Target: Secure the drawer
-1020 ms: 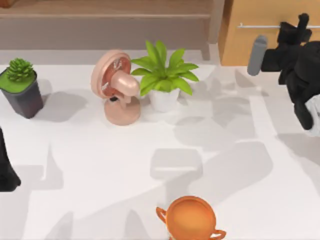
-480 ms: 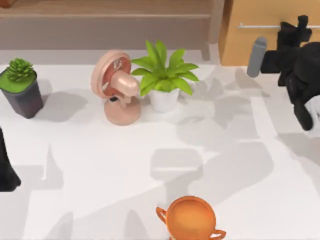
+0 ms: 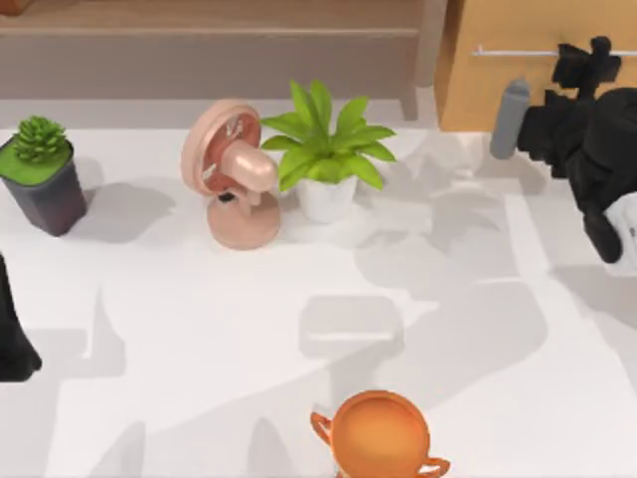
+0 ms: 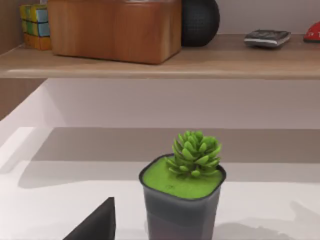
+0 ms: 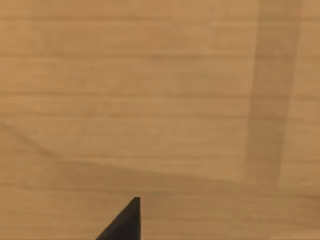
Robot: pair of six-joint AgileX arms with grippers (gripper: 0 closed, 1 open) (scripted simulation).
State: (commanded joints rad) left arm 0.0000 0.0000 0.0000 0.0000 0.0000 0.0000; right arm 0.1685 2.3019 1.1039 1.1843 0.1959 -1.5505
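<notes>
The drawer [image 3: 518,90] stands at the table's back right, showing a light orange-brown wooden front with a thin silver bar handle [image 3: 513,51] across it. My right gripper [image 3: 582,62] is up against that front, just right of the handle's visible stretch, with its black arm [image 3: 597,149] trailing toward the right edge. In the right wrist view the wooden front of the drawer [image 5: 160,100] is very close, with a dark tip of the gripper [image 5: 125,225] at the edge of the picture. My left arm [image 3: 12,344] is parked at the table's left edge.
A pink fan [image 3: 234,174] and a leafy plant in a white pot [image 3: 323,149] stand mid-back. A succulent in a dark pot [image 3: 42,174] sits at the left, an orange cup [image 3: 380,433] at the front. A wooden shelf [image 4: 165,62] runs behind the table.
My right gripper has edged slightly toward the front, no closer against the drawer front. The left arm has not moved.
</notes>
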